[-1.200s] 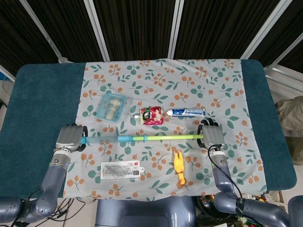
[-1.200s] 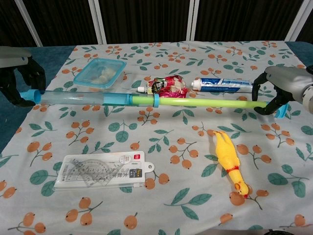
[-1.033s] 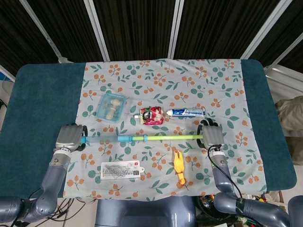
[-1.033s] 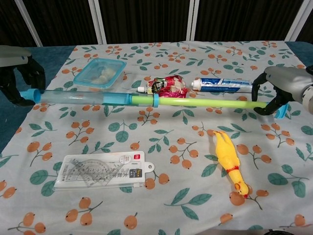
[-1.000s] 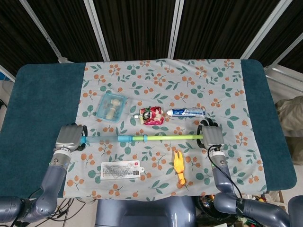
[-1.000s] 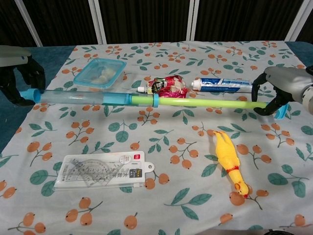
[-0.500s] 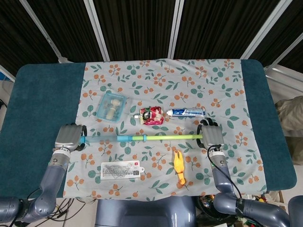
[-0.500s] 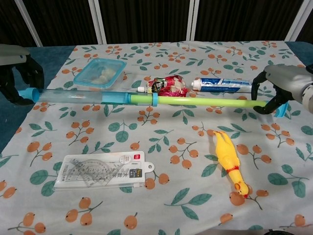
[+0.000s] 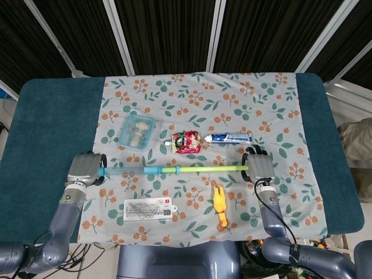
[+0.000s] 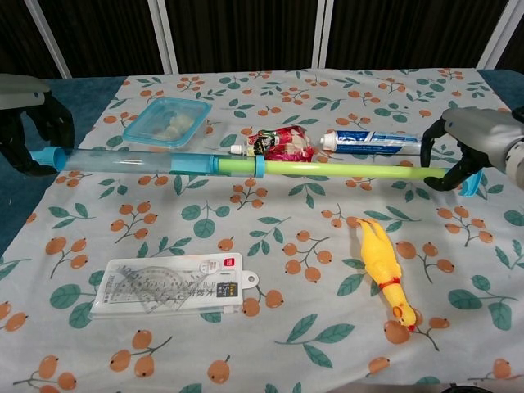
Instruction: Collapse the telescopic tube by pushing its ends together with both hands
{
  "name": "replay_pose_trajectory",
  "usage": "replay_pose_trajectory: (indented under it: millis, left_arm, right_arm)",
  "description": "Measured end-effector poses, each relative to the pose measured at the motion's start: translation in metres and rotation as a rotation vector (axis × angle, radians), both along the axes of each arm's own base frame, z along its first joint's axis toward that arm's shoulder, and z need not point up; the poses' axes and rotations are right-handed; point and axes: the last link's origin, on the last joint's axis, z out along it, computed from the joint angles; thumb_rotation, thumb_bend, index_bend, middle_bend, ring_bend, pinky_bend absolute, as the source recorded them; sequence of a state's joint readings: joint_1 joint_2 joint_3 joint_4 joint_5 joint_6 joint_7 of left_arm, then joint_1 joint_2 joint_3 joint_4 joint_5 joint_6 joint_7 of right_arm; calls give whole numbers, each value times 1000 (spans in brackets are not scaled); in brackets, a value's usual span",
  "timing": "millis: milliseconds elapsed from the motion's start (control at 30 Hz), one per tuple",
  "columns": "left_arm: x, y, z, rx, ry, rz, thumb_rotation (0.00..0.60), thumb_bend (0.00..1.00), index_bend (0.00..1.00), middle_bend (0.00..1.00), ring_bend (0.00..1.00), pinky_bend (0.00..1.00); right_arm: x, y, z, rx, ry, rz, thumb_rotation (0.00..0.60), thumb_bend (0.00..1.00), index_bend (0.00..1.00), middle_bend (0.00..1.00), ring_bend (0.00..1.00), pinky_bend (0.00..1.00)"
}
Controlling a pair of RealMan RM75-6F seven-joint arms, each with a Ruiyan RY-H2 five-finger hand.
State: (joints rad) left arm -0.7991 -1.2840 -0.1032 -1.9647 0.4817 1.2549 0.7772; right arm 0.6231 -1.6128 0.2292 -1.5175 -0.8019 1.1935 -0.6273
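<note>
The telescopic tube (image 10: pixel 246 166) is held above the floral tablecloth (image 10: pixel 311 319), lying across the front-centre of the table, with its wide pale-blue section toward the robot's left and its thin green section toward the right. The left hand (image 10: pixel 29 123) grasps the blue end cap, fingers curled around it; the right hand (image 10: pixel 467 151) grasps the opposite blue end cap, fingers closed over the green section's tip. Both hands hold the tube; neither is released. The tube appears near full extension: a long run of green section is exposed between the blue collar (image 10: pixel 257 166) and the right hand. Judged from this, the step in hand is the start of the compression, with both ends secured and most of the collapse not yet done. The next move calls for driving both hands toward each other along the tube's own axis, so that the green section slides into the blue one. Keep both ends level and aligned; an off-axis push may bind the sections or bend the thin one. The toothpaste tube (image 10: pixel 372 142) and the red snack packet (image 10: pixel 282 143) lie just behind the tube, and the rubber chicken (image 10: pixel 382 266) lies in front of it, near the right hand.
</note>
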Motion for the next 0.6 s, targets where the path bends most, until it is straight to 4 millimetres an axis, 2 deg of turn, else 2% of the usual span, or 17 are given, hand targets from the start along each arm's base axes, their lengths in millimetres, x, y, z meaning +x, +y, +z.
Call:
replay_pose_trajectory:
  millis: [600]
  left_arm:
    - [14,-2,-9,-13,-21,-19,600,347,539,435,260,371]
  right_arm:
    - [19,5,-6,14,-30,43,600,441,776,221,105,198]
